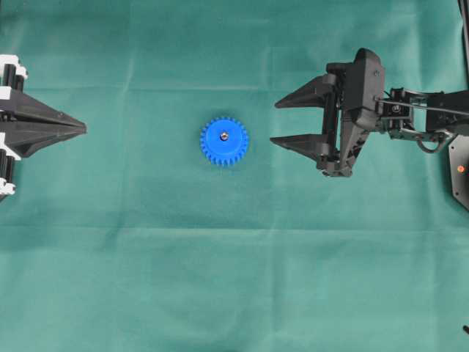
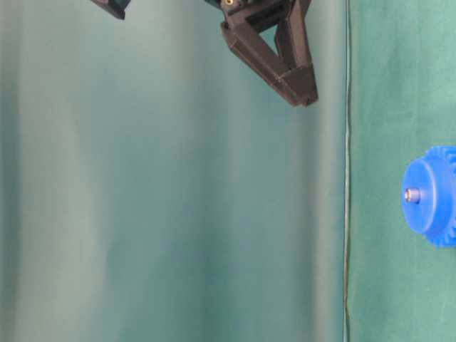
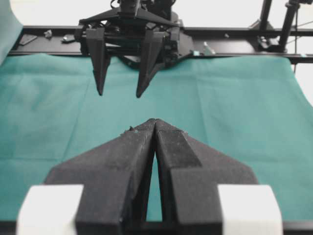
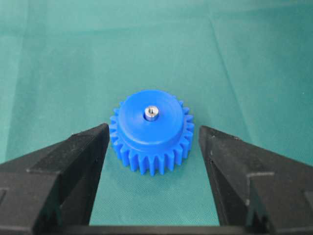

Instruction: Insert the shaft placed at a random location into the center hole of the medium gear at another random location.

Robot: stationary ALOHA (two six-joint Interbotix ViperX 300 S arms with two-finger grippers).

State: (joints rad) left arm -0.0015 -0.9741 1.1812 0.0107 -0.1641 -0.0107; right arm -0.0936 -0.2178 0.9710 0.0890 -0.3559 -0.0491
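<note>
Already the tiny grey metal shaft (image 4: 151, 113) stands upright in the center hole of the bright blue toothed plastic gear (image 1: 224, 141), its shiny silver end poking just above the raised hub; the hole itself is filled, so I cannot see it. The gear lies flat on the green-cloth tabletop (image 1: 146, 279), about midway between the two arms.

My right gripper (image 1: 272, 123) hangs empty with its jaws spread wide, off to the right of the gear and, in the table-level view, well above the cloth. My left gripper (image 1: 86, 128) sits pinched together at the far left edge, holding nothing.

I judge the insertion done, so the step in hand is a clean retreat. To do it well I keep the right jaws wide and pull away without dipping, so that neither finger clips a tooth and tips the pin.
</note>
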